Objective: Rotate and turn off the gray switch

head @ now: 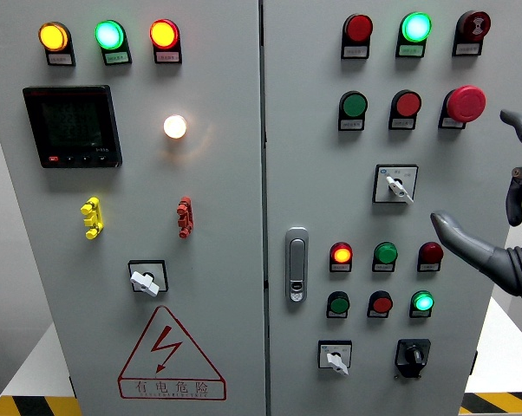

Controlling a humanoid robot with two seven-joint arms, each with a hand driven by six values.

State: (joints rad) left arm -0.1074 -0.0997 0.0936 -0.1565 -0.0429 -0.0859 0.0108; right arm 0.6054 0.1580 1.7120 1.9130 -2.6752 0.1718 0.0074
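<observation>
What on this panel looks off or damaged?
Nothing looks damaged. The three white-knobbed rotary switches all point diagonally, not straight. The right hand hovers off the panel with open fingers, touching no control.

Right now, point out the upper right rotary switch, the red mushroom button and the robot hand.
Rotary switch [397, 185], head view: white knob.
Mushroom button [466, 103], head view: red cap centre.
Right robot hand [495, 256], head view: palm below thumb.
</observation>
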